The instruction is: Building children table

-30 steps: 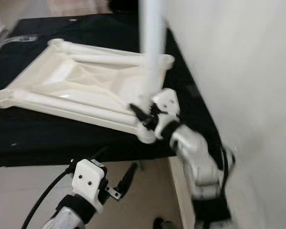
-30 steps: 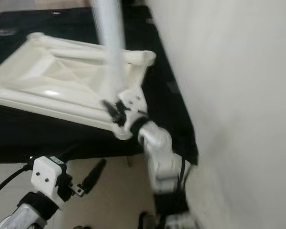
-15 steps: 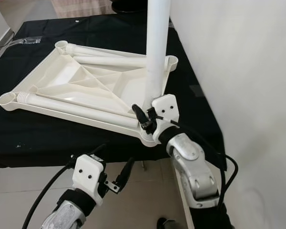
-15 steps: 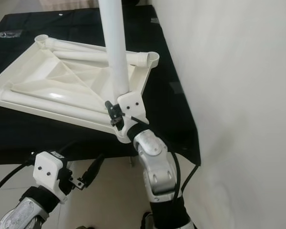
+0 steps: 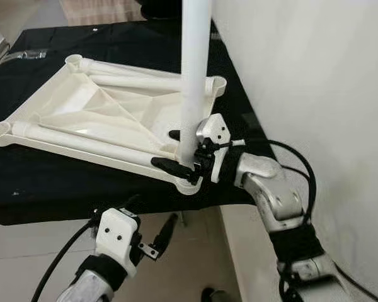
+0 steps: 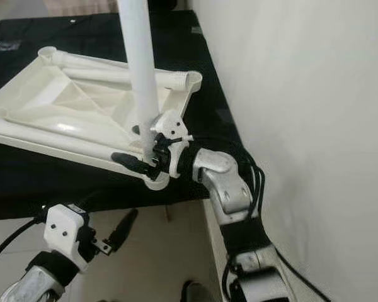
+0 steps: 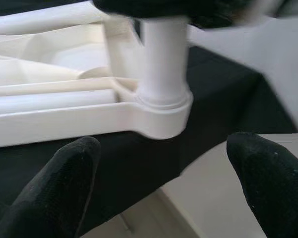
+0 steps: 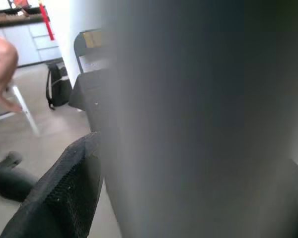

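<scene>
Black cloth covers the work table point(image 5: 113, 189), with a plain white wall running along its 3 o'clock side; on the cloth lies the white plastic tabletop point(image 5: 101, 119), underside up, and at its near corner, about 5 o'clock on the slab, the white leg tube point(image 5: 194, 75) stands upright in the corner socket point(image 7: 161, 111); my right gripper point(image 5: 179, 154) is open round the tube just above that socket, one black finger on each side; my left gripper point(image 5: 167, 231) hangs below the table edge at 6 o'clock, fingers apart, holding nothing; I judge the tube light, stiff and rather slick moulded plastic, so I would take hold low near the socket, where pushing down won't lever it sideways, and the hollow tabletop may slide on the cloth; compared with half a second ago, my right forearm has swung out toward the wall and the wrist now comes at the tube from 3 o'clock rather than from below, and the tube leans a touch less.
</scene>
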